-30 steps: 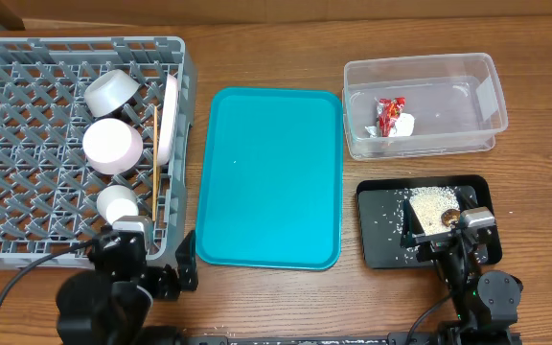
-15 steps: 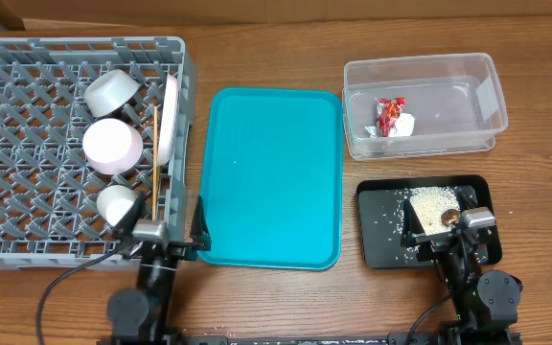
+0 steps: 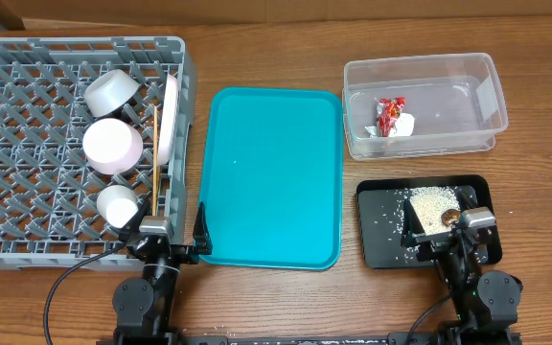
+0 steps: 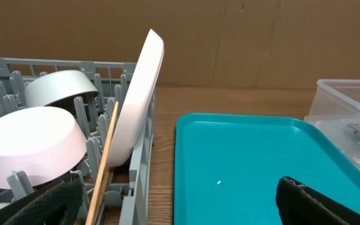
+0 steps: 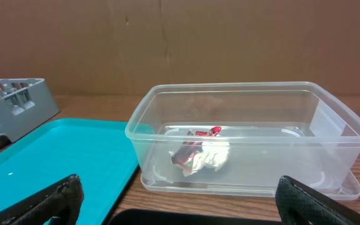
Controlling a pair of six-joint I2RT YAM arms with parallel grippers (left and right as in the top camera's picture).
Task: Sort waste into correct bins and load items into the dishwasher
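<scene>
The grey dish rack (image 3: 27,57) holds three bowls (image 3: 113,144), an upright white plate (image 3: 169,120) and chopsticks (image 3: 153,163). The left wrist view shows the plate (image 4: 141,94) and chopsticks (image 4: 108,156) close up. The red-and-white wrapper (image 3: 389,115) lies in the clear tub (image 3: 420,72), also in the right wrist view (image 5: 199,155). Rice (image 3: 429,203) and a brown lump (image 3: 448,218) lie in the black tray (image 3: 377,244). My left gripper (image 4: 180,209) is open and empty at the rack's front right corner. My right gripper (image 5: 180,206) is open and empty over the black tray.
A teal serving tray (image 3: 268,177) lies between the rack and the two bins, with a single rice grain (image 4: 219,182) on it. Stray rice grains lie on the left part of the black tray. A cardboard wall stands behind the table.
My left arm has swung down and to the right, from the table's front left to the rack's front right corner. The right arm has not moved.
</scene>
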